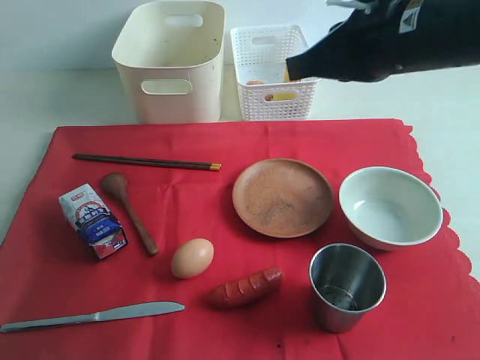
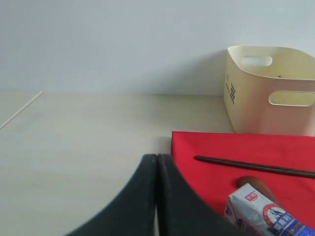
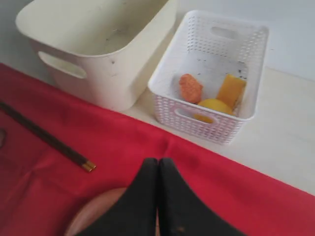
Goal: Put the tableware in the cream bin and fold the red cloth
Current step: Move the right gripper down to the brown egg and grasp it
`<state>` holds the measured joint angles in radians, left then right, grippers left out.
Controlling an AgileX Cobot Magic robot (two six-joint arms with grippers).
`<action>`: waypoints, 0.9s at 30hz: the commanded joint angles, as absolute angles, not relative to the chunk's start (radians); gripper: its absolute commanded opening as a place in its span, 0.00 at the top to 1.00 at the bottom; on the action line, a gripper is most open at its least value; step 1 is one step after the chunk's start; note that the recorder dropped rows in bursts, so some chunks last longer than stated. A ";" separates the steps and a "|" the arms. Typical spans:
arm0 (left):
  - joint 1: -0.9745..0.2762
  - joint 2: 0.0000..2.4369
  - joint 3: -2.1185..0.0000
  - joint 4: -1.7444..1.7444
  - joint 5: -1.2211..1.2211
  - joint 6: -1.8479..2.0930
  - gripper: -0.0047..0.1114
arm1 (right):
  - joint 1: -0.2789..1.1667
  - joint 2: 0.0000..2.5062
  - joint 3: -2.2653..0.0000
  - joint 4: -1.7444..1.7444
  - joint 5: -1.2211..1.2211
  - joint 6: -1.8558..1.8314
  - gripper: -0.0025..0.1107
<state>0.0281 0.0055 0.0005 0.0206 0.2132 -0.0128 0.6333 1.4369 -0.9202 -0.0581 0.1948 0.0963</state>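
**A:** Neither arm holds anything. The right gripper point(image 1: 291, 69) hangs high over the far side of the red cloth point(image 1: 225, 142), near the white basket point(image 1: 274, 105), with its fingers pressed together. The left gripper point(image 2: 156, 160) is squeezed tight too, high over bare table point(image 1: 45, 105) beside the cloth's edge.

**B:** And the cream bin point(image 1: 187, 105) looks empty. The chopsticks point(image 1: 146, 162), spoon point(image 1: 129, 211), knife point(image 1: 94, 316), plate point(image 1: 282, 196), bowl point(image 1: 390, 206) and cup point(image 1: 346, 286) all lie on the cloth.

**A:** The egg point(image 1: 192, 258) worries the observer most. It sits near the spoon and just beside the sausage point(image 1: 245, 287), so a careless reach could roll it. The knife lies flat on soft fabric, so fingers may pinch cloth instead.

**B:** Folding with the carton point(image 1: 93, 221) aboard would tip it.

**A:** The tabletop is pale and matte, with a plain white wall point(image 2: 123, 44) behind. Bin and basket stand side by side just past the cloth.
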 commanded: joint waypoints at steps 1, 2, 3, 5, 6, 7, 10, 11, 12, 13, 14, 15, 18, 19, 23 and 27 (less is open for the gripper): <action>0.030 0.000 0.000 0.019 0.211 -0.011 0.96 | 0.707 1.431 -0.898 -0.058 0.166 0.075 0.98; 0.030 0.000 0.000 0.019 0.211 -0.011 0.96 | 0.722 1.431 -0.896 -0.058 0.166 0.075 0.98; 0.030 0.000 0.000 0.019 0.211 -0.011 0.96 | 0.733 1.431 -0.896 -0.058 0.174 0.072 0.98; 0.030 0.000 0.000 0.019 0.211 -0.011 0.96 | 0.758 1.431 -0.896 -0.058 0.192 0.071 0.98; 0.030 0.000 0.000 0.019 0.211 -0.011 0.96 | 0.772 1.431 -0.896 -0.058 0.205 0.070 0.98; 0.030 0.000 0.000 0.019 0.211 -0.011 0.96 | 0.784 1.431 -0.896 -0.058 0.220 0.067 0.98; 0.030 0.000 0.000 0.019 0.211 -0.011 0.96 | 0.833 1.433 -0.888 -0.058 0.238 0.041 0.98; 0.030 0.000 0.000 0.019 0.211 -0.011 0.96 | 0.853 1.437 -0.881 -0.058 0.238 0.032 0.98; 0.030 0.000 0.000 0.019 0.211 -0.011 0.96 | 0.875 1.442 -0.876 -0.058 0.238 0.025 0.98; 0.030 0.000 0.000 0.019 0.211 -0.011 0.96 | 0.896 1.450 -0.874 -0.058 0.243 0.025 0.98; 0.030 0.000 0.000 0.019 0.211 -0.011 0.96 | 0.916 1.464 -0.874 -0.058 0.257 0.025 0.98; 0.030 0.000 0.000 0.019 0.211 -0.011 0.96 | 0.936 1.479 -0.874 -0.058 0.265 0.025 0.98; 0.030 0.000 0.000 0.019 0.211 -0.011 0.96 | 0.986 1.538 -0.874 -0.058 0.272 0.025 0.98; 0.030 0.000 0.000 0.019 0.211 -0.011 0.96 | 0.997 1.555 -0.874 -0.058 0.265 0.025 0.98; 0.030 0.000 0.000 0.019 0.211 -0.011 0.96 | 1.046 1.632 -0.874 -0.058 0.198 0.075 0.93; 0.030 0.000 0.000 0.019 0.211 -0.011 0.96 | 1.083 1.681 -0.874 -0.060 0.143 0.082 0.74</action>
<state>0.0281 0.0055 0.0005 0.0206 0.2132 -0.0128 1.0605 1.6543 -0.8806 -0.0581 0.1945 0.0707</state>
